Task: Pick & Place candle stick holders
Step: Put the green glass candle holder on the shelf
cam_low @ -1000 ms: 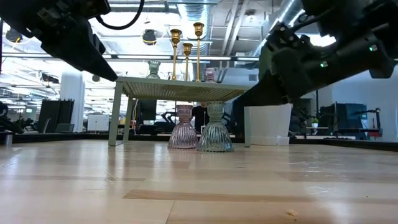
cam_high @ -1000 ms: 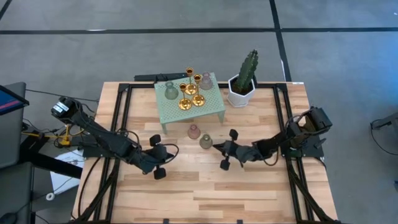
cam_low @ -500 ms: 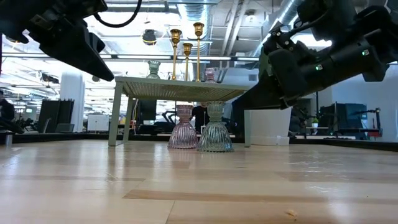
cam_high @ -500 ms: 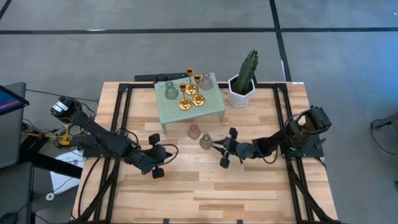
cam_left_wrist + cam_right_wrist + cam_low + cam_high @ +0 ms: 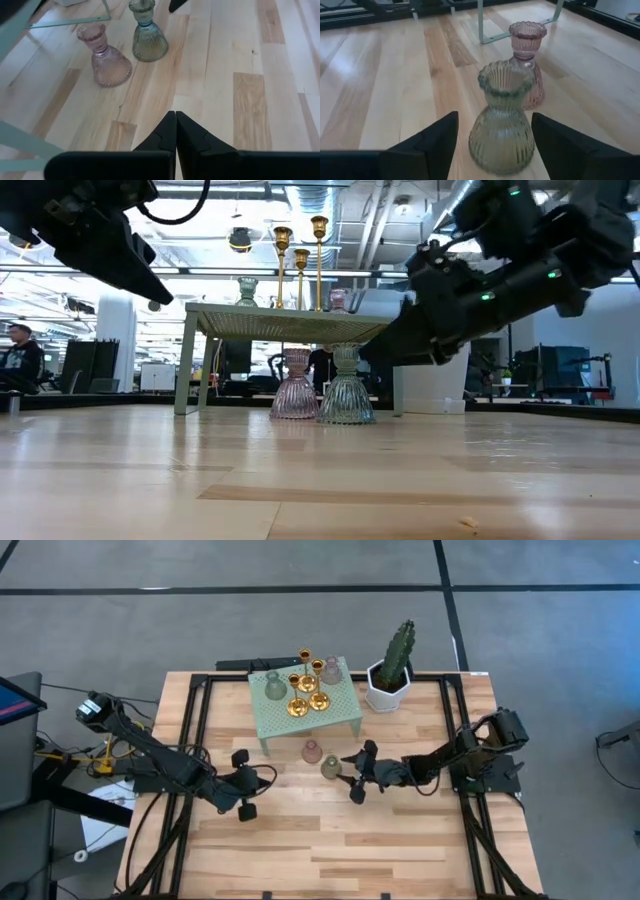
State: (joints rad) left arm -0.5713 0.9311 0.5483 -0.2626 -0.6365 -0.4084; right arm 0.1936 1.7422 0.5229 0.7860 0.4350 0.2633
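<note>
A: Where is the right gripper just now?

B: Low over the wooden worktop, near its middle. Its two fingers stand spread apart, one on each side of the grey-green holder, with a gap showing between each finger and the glass. Nothing is gripped.

A: And that holder, where does it stand?

B: Upright on the worktop, just off the front edge of the small green stand. A pink holder is just beside it, nearer the stand's left front leg (the low view shows the pair side by side under the stand's top).

A: The others?

B: On the stand's perforated top. The three gold holders are grouped at its centre, a second grey-green holder towards its left edge, a second pink one towards its right back corner.

A: The left gripper?

B: Clenched tight, fingertips pressed together and carrying nothing. It hangs above the worktop left of the two lower holders, well apart from them.

A: Anything else there?

B: A white hexagonal pot with a cactus near the worktop's back edge, just right of the stand. A person shows far off in the room behind.
</note>
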